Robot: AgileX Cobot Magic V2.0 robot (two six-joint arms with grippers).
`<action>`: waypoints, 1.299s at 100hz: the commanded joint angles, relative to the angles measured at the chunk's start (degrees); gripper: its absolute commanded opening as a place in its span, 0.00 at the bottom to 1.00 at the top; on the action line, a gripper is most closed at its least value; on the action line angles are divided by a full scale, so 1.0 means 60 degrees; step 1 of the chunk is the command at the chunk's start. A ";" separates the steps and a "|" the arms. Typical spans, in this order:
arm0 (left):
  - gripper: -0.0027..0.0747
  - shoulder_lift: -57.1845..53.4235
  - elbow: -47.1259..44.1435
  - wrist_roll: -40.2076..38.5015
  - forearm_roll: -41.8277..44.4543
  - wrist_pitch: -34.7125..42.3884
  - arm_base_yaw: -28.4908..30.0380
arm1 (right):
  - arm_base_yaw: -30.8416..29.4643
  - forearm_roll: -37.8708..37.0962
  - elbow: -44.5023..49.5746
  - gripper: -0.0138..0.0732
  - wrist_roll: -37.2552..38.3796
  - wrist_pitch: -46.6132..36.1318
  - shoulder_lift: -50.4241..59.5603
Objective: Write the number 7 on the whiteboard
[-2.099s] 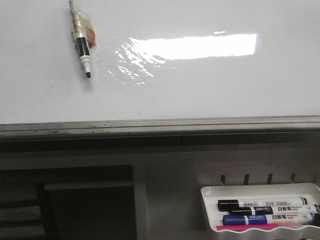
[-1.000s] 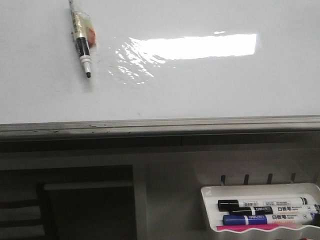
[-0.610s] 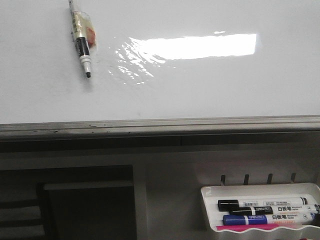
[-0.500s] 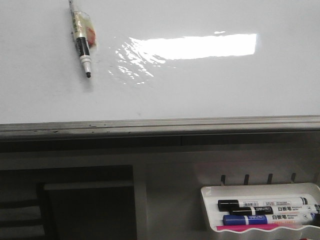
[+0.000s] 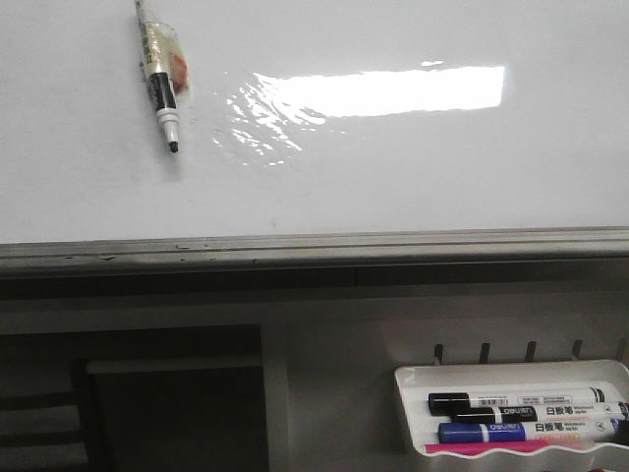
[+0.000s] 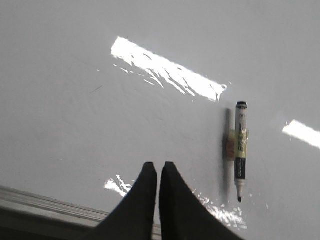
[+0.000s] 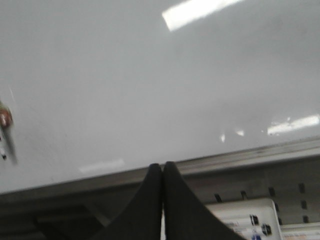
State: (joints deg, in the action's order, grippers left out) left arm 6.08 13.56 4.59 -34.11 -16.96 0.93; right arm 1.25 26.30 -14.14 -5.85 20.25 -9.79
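Whiteboard [image 5: 393, 177] carries a taped marker [image 5: 162, 88], tip pointing down

The marker [image 5: 163, 84] stuck on the whiteboard [image 5: 393, 177] is cut off at the top edge of the front view, and in the right wrist view only a blurred sliver shows at the side. The tray [image 5: 511, 374] of markers [image 5: 521, 403] runs off the corner, only the finer print on their labels too small to read.
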 commanded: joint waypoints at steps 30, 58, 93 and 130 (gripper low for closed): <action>0.01 0.3336 0.3593 0.1629 0.1022 -0.2519 -0.0176 | -0.0001 -0.1140 -0.3667 0.10 -0.0351 0.2041 -0.4071; 0.48 0.4262 0.3699 0.1965 0.0409 -0.1812 -0.1034 | 0.0016 -0.0813 -0.3786 0.74 -0.0543 0.2019 -0.4443; 0.69 0.6267 0.3736 0.4396 -0.3238 -0.0511 -0.2104 | 0.0016 -0.0397 -0.3786 0.78 -0.0543 0.1843 -0.4443; 0.68 0.9426 0.4561 0.4899 -0.3824 0.2651 -0.4955 | 0.0016 -0.0397 -0.3786 0.78 -0.0543 0.1795 -0.4443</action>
State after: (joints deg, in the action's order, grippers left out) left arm 59.83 37.79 33.74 -55.59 -8.05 -25.37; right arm 1.39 22.91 -34.86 -8.28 35.05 -36.05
